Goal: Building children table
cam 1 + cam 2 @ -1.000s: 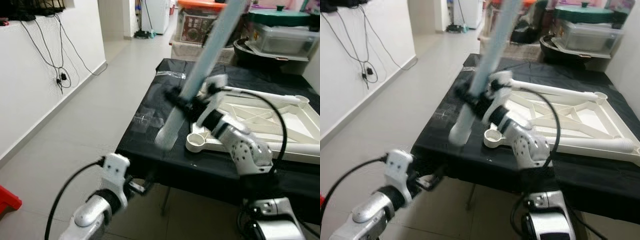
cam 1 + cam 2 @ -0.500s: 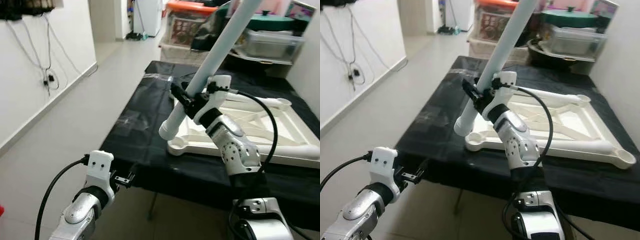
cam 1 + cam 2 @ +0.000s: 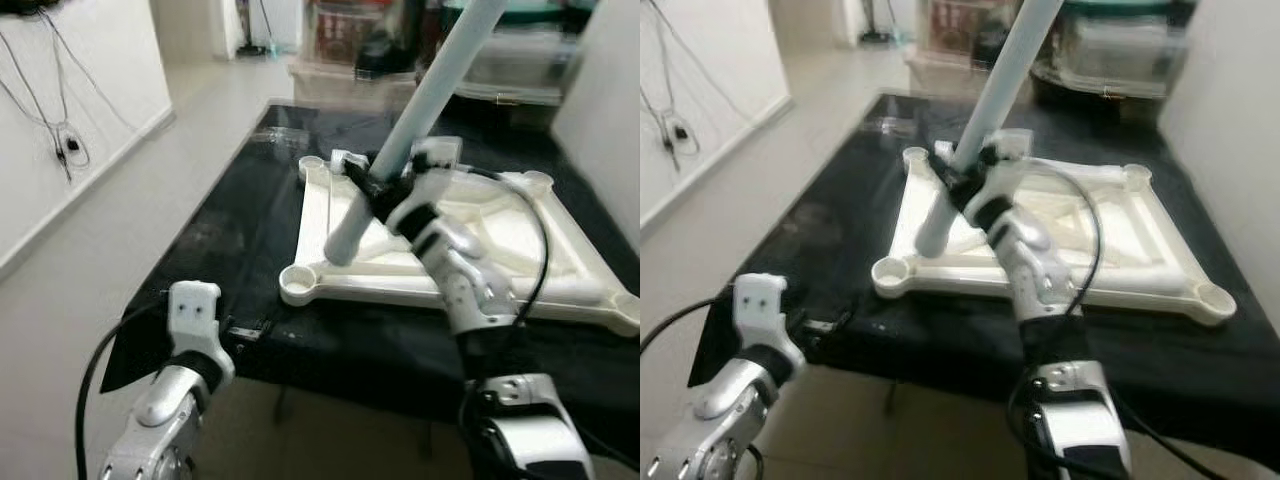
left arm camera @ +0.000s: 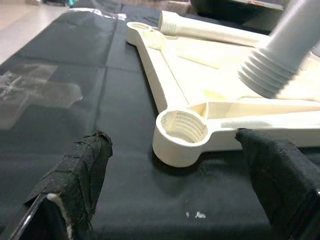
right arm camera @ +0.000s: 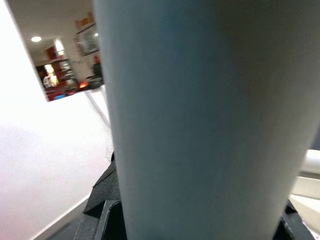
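Observation:
A white table top [image 3: 400, 291] lies upside down on the black-covered table [image 3: 235, 230]. It has a threaded socket [image 4: 181, 131] at its near left corner. My right gripper [image 3: 375, 187] is shut on a long pale table leg [image 3: 425, 100], which tilts up and away. The leg's threaded lower end [image 4: 272, 70] hangs just above the frame, a little behind and to the right of that socket. My left gripper [image 4: 180, 175] is open at the table's front edge, low, facing the socket. A second leg [image 4: 215, 32] lies across the far side of the frame.
Storage boxes [image 3: 350, 40] stand behind the table. A wall with hanging cables [image 3: 55, 140] runs along the left, with open floor [image 3: 120, 230] between it and the table. A wall closes in on the right.
The camera has swung right and nearer, so the whole table top now shows. My left gripper has come up to the table's front edge. The right gripper still holds the leg.

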Robot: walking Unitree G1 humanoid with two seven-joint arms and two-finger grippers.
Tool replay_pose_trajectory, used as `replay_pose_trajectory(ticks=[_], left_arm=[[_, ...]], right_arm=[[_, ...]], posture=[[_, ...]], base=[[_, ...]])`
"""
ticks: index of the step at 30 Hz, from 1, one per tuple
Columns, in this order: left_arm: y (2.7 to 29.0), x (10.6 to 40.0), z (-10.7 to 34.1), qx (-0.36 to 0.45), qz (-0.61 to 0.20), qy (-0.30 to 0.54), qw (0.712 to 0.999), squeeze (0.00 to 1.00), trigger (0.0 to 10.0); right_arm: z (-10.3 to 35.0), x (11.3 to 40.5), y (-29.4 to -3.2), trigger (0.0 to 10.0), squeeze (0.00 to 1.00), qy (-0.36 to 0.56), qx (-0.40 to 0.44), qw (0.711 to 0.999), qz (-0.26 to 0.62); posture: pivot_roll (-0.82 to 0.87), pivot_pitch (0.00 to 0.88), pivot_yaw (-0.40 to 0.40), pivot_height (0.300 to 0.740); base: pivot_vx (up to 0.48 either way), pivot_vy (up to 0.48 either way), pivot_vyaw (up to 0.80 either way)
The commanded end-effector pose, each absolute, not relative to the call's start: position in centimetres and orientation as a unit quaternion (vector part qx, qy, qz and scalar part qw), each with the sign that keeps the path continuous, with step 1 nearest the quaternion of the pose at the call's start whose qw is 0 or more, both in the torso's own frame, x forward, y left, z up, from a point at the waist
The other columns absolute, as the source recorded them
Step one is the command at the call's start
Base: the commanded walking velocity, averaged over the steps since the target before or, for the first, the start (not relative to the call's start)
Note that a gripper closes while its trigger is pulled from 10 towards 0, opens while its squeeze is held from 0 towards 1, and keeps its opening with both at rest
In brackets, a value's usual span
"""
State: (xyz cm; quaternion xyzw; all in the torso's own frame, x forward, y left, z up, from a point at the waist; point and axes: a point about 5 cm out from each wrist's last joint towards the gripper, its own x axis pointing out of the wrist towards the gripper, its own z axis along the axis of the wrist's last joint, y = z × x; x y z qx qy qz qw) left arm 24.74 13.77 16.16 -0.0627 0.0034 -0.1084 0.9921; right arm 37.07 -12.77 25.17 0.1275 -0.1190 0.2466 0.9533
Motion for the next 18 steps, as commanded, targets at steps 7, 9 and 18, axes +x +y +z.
replay_pose_trajectory(ticks=[7,9,18], left_arm=[[12.4,24.2,16.2,-0.073,-0.12,0.002,0.99,0.0,10.0],[12.1,24.0,16.3,-0.073,-0.123,0.002,0.99,0.0,10.0],[10.9,22.8,17.0,-0.064,-0.146,-0.003,0.987,0.0,10.0]], right_arm=[[26.4,37.7,-11.2,10.0,0.0,-0.142,0.111,0.943,0.279],[26.5,37.9,-10.9,10.0,0.0,-0.142,0.108,0.94,0.29],[26.8,39.2,-9.3,10.0,0.0,-0.128,0.088,0.934,0.323]], posture=[[0.03,0.076,-0.08,0.74],[0.03,0.082,-0.082,0.74],[0.05,0.134,-0.096,0.74]], base=[[0.0,0.0,0.0],[0.0,0.0,0.0],[0.0,0.0,0.0]])
